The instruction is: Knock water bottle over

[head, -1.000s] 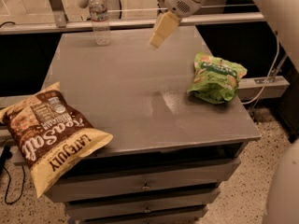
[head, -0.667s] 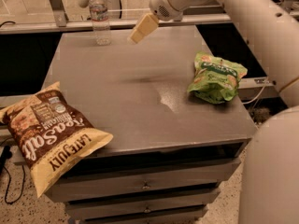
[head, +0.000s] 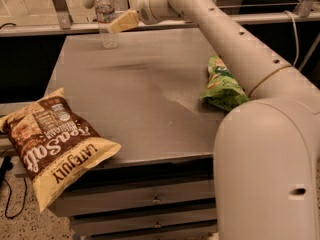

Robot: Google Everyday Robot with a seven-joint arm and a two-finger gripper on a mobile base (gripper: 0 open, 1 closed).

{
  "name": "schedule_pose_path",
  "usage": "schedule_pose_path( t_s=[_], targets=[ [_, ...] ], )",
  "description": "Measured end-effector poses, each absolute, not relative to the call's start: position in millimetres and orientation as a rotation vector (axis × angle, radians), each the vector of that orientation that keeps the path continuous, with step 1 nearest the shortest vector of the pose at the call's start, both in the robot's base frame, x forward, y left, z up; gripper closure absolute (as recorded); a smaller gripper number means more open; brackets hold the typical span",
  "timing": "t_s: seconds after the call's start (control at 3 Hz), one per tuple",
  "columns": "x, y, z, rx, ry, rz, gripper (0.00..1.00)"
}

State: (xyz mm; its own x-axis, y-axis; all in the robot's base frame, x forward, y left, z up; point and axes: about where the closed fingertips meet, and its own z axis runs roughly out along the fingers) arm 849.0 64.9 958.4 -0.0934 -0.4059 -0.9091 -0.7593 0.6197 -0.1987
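The water bottle (head: 106, 17) is a small clear ribbed bottle with a white cap and a red-and-white label band. It stands upright at the far left corner of the grey table (head: 135, 94). My gripper (head: 120, 22) reaches in from the right, its tan tip in front of the bottle's right side, nearer the camera and not touching it. The white arm (head: 225, 39) stretches across the table from the lower right.
A brown chip bag (head: 52, 141) lies over the table's front left edge. A green chip bag (head: 222, 84) lies at the right edge, partly behind the arm. Drawers (head: 150, 199) sit under the tabletop. A metal rail (head: 60, 29) runs behind the table.
The gripper has moved left across the far side of the table, from right of centre to in front of the bottle, still short of it. The bottle still stands upright.
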Motion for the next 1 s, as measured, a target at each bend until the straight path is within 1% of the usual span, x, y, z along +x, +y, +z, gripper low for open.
schedule_pose_path(
  t_s=[0.33,1.0],
  targets=[
    [871.8,90.9,951.5,-0.829,1.756,0.416,0.0],
    [891.1,126.5,933.3,-0.676,1.819,0.468,0.0]
  ],
)
